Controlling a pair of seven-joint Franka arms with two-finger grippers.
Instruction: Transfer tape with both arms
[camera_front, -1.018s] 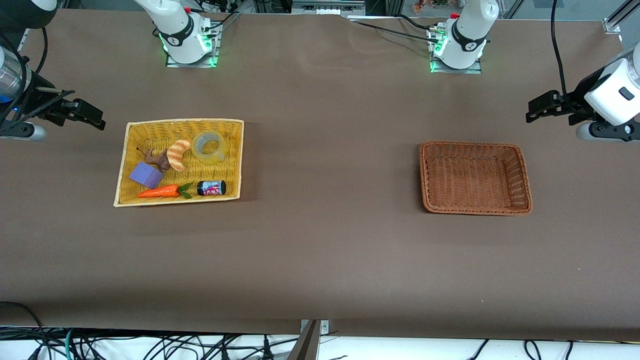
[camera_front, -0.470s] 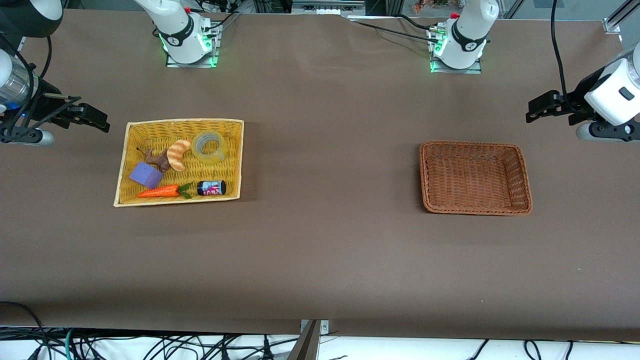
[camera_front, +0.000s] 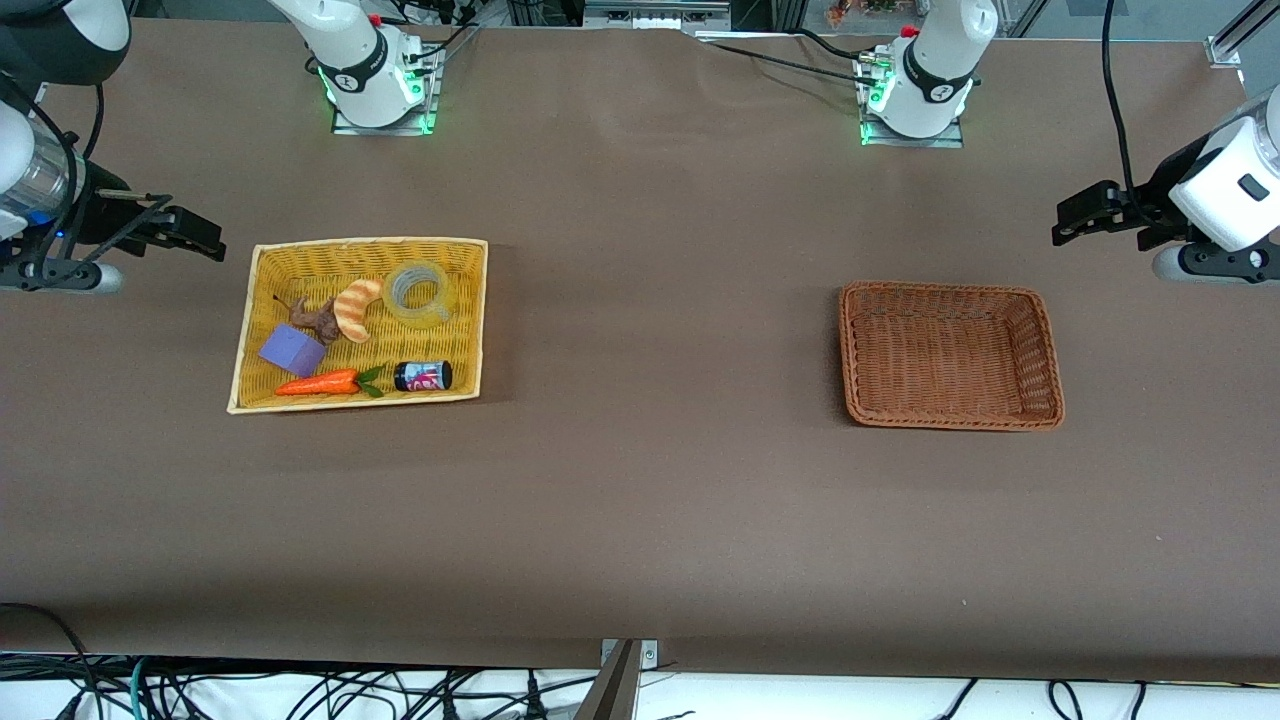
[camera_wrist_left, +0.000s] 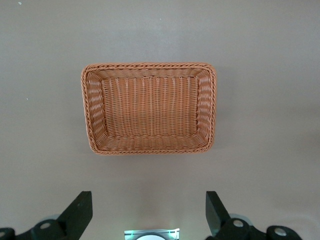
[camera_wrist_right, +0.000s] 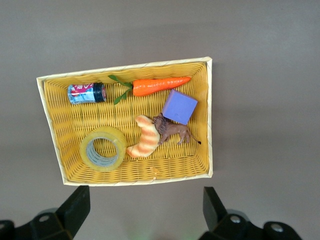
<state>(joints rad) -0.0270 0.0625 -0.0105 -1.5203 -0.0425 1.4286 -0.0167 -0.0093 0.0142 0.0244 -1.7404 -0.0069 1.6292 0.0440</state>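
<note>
The tape (camera_front: 419, 293), a pale yellow ring with a grey core, lies flat in the yellow basket (camera_front: 300, 255) at the corner nearest the right arm's base. It also shows in the right wrist view (camera_wrist_right: 103, 149). My right gripper (camera_front: 195, 235) is open and empty, up in the air over bare table just outside the yellow basket's end. My left gripper (camera_front: 1075, 218) is open and empty, high over the table near the brown basket (camera_front: 1045, 350), which is empty and shows in the left wrist view (camera_wrist_left: 93, 110).
The yellow basket also holds a striped orange croissant toy (camera_front: 355, 308), a brown animal figure (camera_front: 315, 318), a purple block (camera_front: 291, 350), a carrot toy (camera_front: 320, 383) and a small dark can (camera_front: 423, 376). Bare brown table lies between the two baskets.
My right gripper has moved a little toward the yellow basket. The left arm has not moved. The tape and the other objects are where they were.
</note>
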